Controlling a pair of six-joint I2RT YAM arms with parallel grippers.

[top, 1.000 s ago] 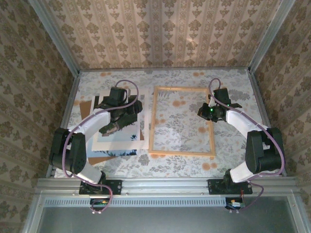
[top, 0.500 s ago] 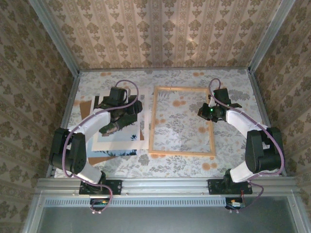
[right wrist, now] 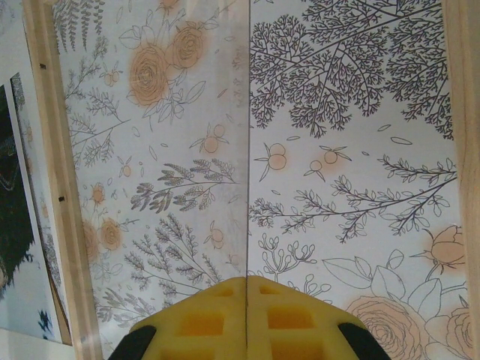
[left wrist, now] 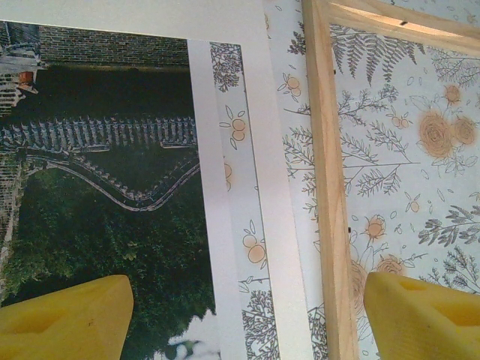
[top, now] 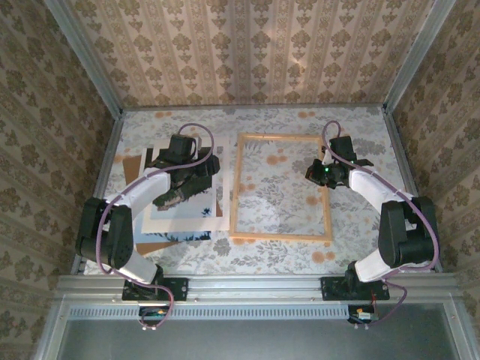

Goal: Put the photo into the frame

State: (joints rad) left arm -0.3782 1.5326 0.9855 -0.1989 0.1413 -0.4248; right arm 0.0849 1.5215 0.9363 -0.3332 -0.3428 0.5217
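The photo, a dark green hill with a winding wall and a white border, lies flat at the left on the table; its hill is close up in the left wrist view. My left gripper hangs open over its right border, with one yellow finger above the print and the other past the frame's left rail. The frame of light wood lies mid-table, the flowered cloth showing inside it. My right gripper is at the frame's right rail, shut on a thin clear sheet seen edge-on.
A brown board sticks out from under the photo at the front left. A second white strip lies between the photo's border and the frame rail. Metal posts and patterned walls close in the table on three sides.
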